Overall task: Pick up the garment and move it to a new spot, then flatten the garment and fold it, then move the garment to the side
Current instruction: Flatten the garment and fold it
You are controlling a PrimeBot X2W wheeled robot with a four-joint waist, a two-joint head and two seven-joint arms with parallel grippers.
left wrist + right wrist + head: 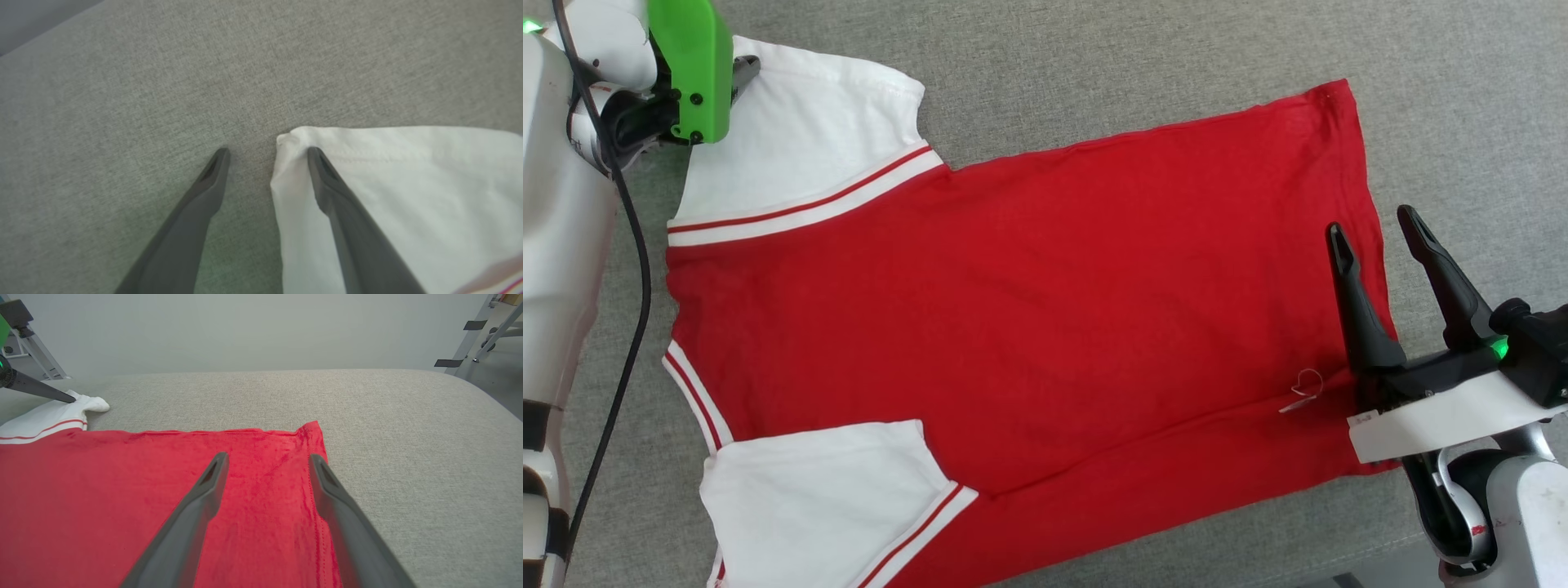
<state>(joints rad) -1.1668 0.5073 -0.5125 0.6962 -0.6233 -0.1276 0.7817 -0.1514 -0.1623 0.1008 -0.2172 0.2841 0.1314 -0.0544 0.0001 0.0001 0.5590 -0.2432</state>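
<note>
- Lying back-up and spread nearly flat, the garment (1013, 310) covers the middle of the grey woven surface (1094, 65), with its collar end toward nine o'clock in my head view and its hem (1352, 163) toward three.
- My left tool (267, 152) hangs spread at about ten o'clock over the far white sleeve (800, 139). One finger is above the sleeve's outer corner and the other above bare surface, with nothing pinched.
- My right tool (1372, 223) hangs spread at about three o'clock above the hem. One finger is over red cloth and the other close to the stitched edge, and it holds nothing.
- By its look this is thin jersey: light and limp. I expect it to sag and stretch rather than keep its shape, and to drag on this coarse weave.
- The best holds, I judge, are the doubled seams, pinching both layers: the sleeve's stitched cuff corner for the left tool, and the hem's corner at two o'clock for the right.
- Lifting by one point alone would probably bunch the cloth; two matched corners should keep it taut.
</note>
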